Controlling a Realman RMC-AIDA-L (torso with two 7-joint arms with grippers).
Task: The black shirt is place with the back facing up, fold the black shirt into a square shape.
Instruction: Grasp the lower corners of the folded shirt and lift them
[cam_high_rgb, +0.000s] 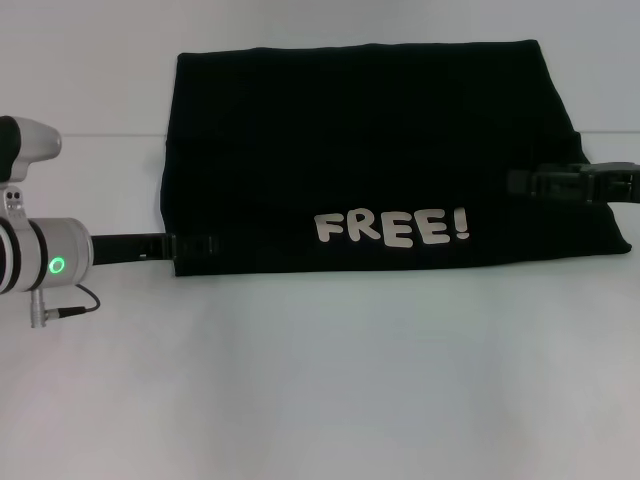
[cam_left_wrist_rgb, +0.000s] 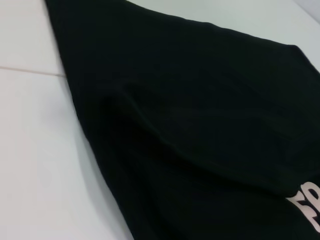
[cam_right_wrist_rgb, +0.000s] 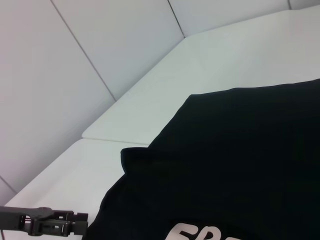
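**Shirt folded, grippers at both side edges**

Black shirt (cam_high_rgb: 380, 150) spans upper centre of white table (cam_high_rgb: 320, 380), "FREE!" lettering (cam_high_rgb: 392, 228) up. Left gripper (cam_high_rgb: 190, 245) meets lower-left corner; right gripper (cam_high_rgb: 530, 183) overlaps right edge. Finger state: cannot tell.

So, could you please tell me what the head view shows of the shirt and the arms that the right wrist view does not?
Only the head view shows the whole black shirt as a wide folded rectangle, the complete white FREE! lettering, the right pincer at the shirt's right edge, and the left arm's silver body with its green light.

Only the right wrist view shows the white wall panels rising behind the table.

Both show the shirt lying on the white table, part of the lettering, and the left pincer at the shirt's left edge.
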